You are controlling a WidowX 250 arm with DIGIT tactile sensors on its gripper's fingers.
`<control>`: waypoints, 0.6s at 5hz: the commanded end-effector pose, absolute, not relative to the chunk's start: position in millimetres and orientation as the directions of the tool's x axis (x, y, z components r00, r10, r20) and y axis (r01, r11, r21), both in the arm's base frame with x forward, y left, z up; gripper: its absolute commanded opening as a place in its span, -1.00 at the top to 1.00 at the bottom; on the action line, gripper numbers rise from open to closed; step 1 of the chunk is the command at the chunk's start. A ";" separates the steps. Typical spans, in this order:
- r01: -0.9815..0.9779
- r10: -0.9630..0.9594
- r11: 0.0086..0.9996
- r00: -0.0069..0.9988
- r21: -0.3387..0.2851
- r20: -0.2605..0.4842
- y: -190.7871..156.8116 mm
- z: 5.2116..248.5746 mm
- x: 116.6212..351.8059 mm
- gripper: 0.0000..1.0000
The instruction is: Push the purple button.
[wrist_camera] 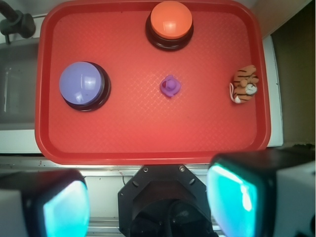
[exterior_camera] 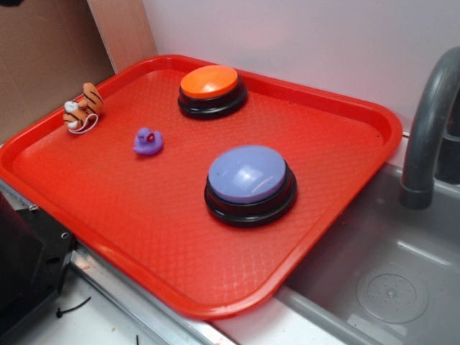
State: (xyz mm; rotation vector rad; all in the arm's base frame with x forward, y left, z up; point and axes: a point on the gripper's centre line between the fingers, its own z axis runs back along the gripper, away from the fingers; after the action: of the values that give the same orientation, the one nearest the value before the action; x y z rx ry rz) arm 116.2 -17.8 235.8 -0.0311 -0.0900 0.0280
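Purple button point(exterior_camera: 248, 173) — smooth glossy dome on black round base, textured red tray point(exterior_camera: 144, 215) — claw point(wrist_camera: 148, 202) apart.

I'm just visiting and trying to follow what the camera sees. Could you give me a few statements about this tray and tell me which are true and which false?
1. The purple button sits on the red tray. True.
2. The gripper is pressing the purple button. False: it hangs high above the tray's near edge, touching nothing.
3. The orange button is stacked on the purple one. False: they stand apart.
4. A small purple duck lies between the tiger toy and the purple button. True.
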 end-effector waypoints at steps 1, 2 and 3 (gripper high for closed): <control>-0.027 0.029 0.999 0.996 -0.032 0.089 -17.8 235.8 116.2 -1.00; 0.200 -0.196 0.968 0.980 0.149 -0.038 -67.8 199.4 166.2 -1.00; 0.420 -0.432 0.893 0.901 0.163 0.043 -129.1 161.7 199.6 -1.00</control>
State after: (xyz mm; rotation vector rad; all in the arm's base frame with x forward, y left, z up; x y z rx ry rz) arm 197.2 -121.3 144.4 0.1708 -0.0278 -0.4467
